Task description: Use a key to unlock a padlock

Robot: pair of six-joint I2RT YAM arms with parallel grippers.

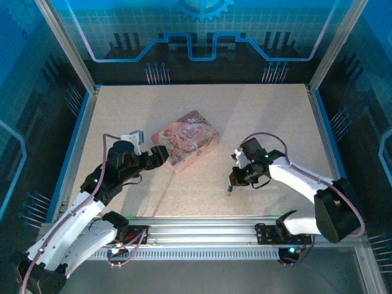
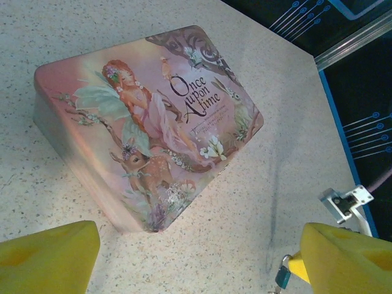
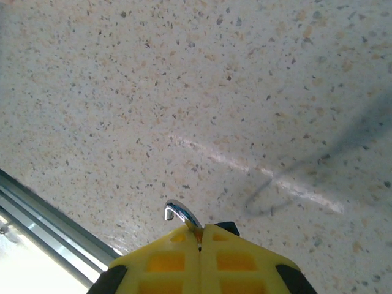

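Right hand clamped on padlock, shackle poking out. Left hand apart, empty, beside box. I judge unlocking unconfirmed.

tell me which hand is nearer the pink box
Left. The left hand is open just off the left edge of the pink box; the right hand is shut, clear of the box off to its right.
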